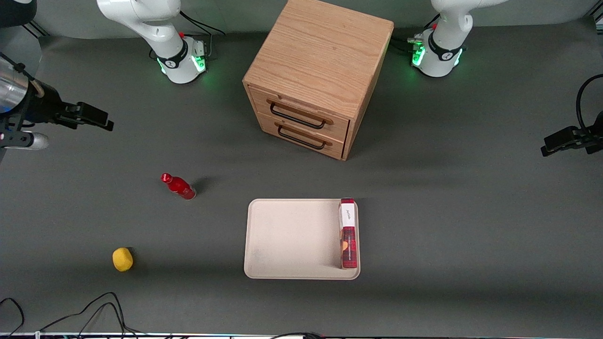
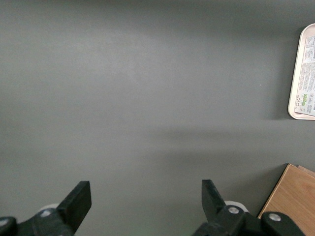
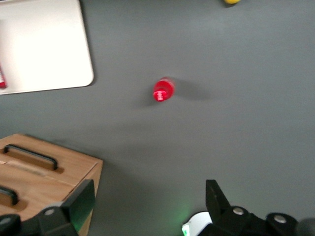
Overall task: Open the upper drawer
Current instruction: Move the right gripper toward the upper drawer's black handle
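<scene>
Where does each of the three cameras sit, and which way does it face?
Front view: high, facing both arm bases, looking down on the boxy wooden cabinet, its upper drawer shut; gripper at the working arm's end.
Right wrist view: on the working arm, facing down; open gripper, cabinet corner, red bottle.
Left wrist view: on the parked arm, facing down at grey table.
Shared: all three show the cream tray and the cabinet.

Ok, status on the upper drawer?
End effector open, high above the table, off the cabinet. Upper drawer shut, handle untouched. Nothing blocking its front.
</scene>
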Controlling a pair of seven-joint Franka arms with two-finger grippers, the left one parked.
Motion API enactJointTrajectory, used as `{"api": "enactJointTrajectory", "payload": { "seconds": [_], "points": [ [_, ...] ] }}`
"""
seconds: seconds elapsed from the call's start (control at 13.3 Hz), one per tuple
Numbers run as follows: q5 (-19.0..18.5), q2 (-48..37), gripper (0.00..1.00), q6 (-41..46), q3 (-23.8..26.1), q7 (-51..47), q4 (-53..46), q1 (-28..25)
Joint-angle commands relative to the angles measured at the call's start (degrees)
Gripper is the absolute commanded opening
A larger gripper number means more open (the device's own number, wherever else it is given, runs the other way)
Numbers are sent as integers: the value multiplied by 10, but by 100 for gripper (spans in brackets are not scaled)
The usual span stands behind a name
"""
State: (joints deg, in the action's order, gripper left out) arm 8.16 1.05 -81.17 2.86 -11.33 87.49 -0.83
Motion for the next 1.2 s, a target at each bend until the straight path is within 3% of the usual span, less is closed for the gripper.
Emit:
{"api": "enactJointTrajectory", "payload": {
  "seconds": [0.0, 0.6, 1.13],
  "points": [
    [47, 18, 100, -7, -2, -7, -14, -6],
    [52, 75, 100, -77, 96, -15, -58, -7],
    [33, 135, 100, -96, 117, 45, -103, -98]
  ]
}}
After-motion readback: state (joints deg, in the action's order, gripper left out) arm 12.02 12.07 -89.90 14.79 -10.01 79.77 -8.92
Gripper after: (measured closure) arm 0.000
